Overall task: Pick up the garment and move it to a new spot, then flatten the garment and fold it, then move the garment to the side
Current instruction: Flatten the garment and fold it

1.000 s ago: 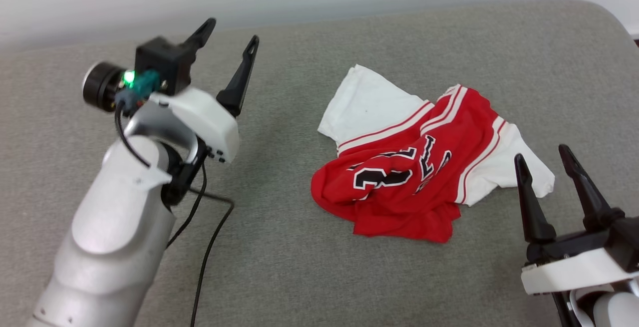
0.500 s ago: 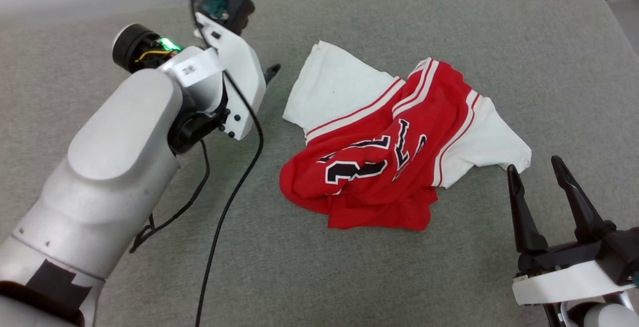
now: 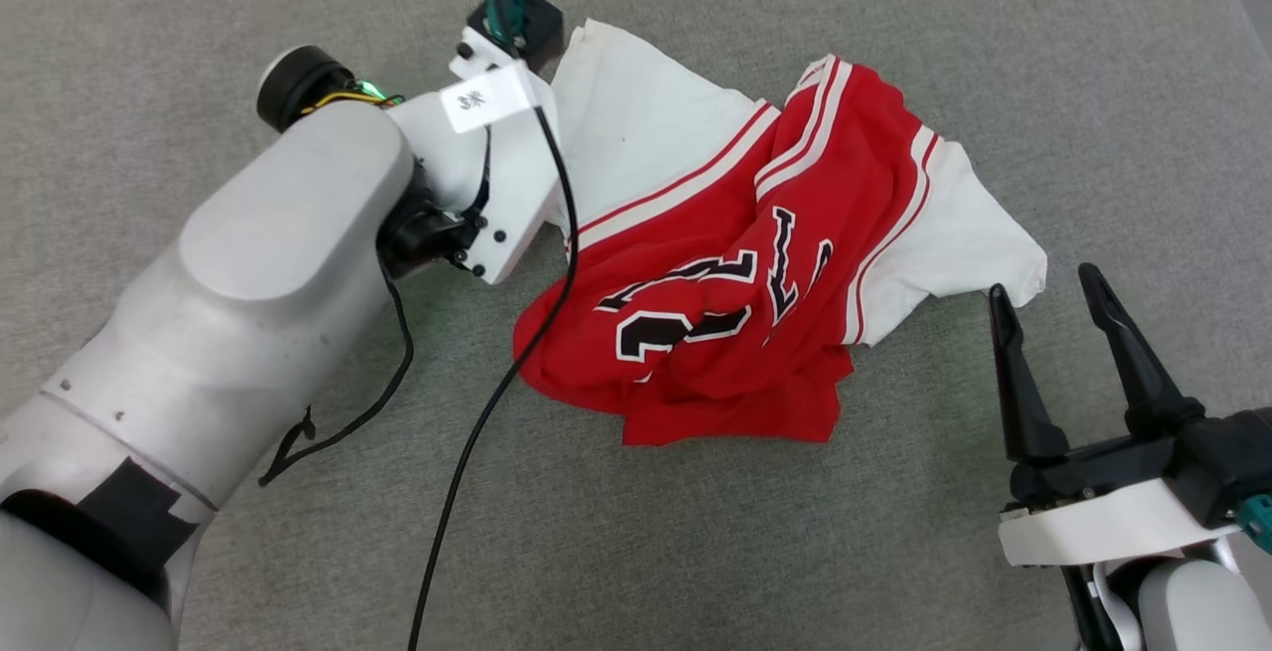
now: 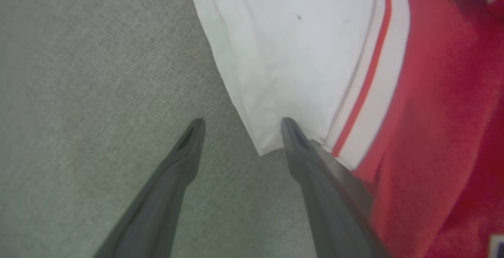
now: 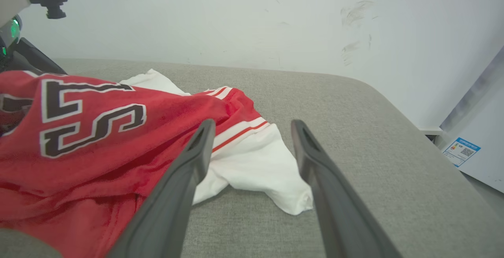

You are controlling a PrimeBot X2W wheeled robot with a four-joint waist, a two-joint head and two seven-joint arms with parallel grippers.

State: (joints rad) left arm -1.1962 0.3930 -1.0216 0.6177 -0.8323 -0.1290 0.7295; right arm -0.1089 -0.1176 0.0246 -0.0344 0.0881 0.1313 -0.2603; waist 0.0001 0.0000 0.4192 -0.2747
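1. Your left pincer (image 4: 243, 121) has swung over to the jersey's (image 3: 735, 383) white sleeve (image 4: 283, 53), spread wide.
2. Your right pincer (image 3: 1042, 283) stays released beside the other sleeve (image 3: 954, 244).
3. The red jersey lies crumpled on the grey cushion (image 3: 894, 532).

Tabletop (image 3: 894, 552): grey woven cover, stretching wide before me; one corner (image 5: 366, 88) rounds off at my far right.
On it: one shirt (image 3: 715, 363), lying straight on the cover, about midway across my view.
Shirt's lie: crumpled, not flat; the red body is bunched and raised in folds, with black white-edged characters bent across the creases.
Left-side sleeve (image 3: 636, 154): white, spread flat, on the far side.
Right-side sleeve (image 3: 954, 244): white, flat, its tip pointing to my right.
Hem (image 3: 725, 427): uneven red edge nearest me, touching the cover.
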